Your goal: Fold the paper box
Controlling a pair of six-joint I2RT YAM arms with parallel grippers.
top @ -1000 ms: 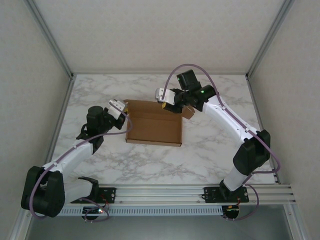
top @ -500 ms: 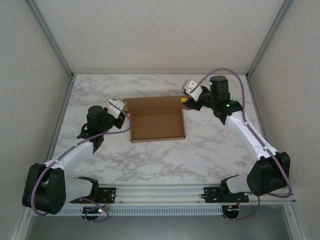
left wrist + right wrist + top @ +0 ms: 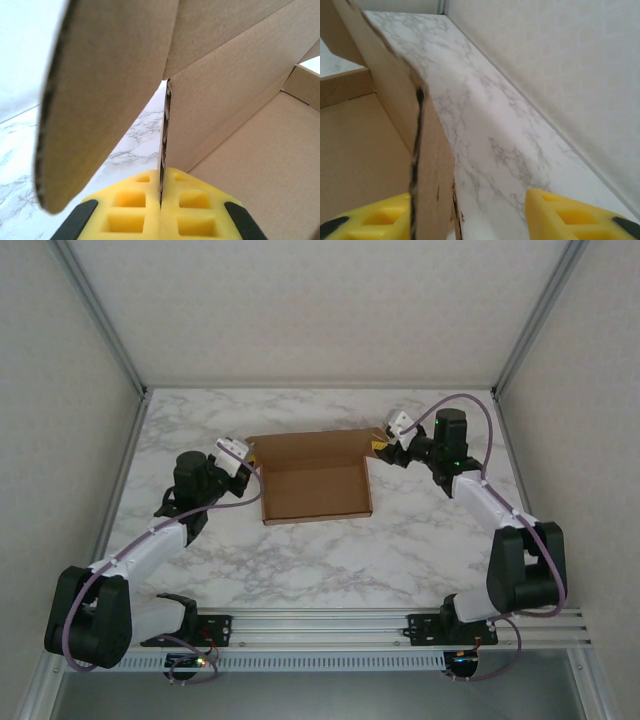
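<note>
Open box (image 3: 315,490) mid bench (image 3: 430,530), long axis left to right. My left fingers (image 3: 192,207) pinch the left end of its back wall. My right fingers (image 3: 567,215) are spread astride the right end of the back wall, with the card against the left pad. My guess: the right side closes next.

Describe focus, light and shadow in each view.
Top external: soft even light, no glare, plain brown cardboard box sharp on the white marble table. Left wrist: nearest flap blurred, background beyond it washed out. Right wrist: box wall shaded on its outer face, marble beside it bright.
</note>
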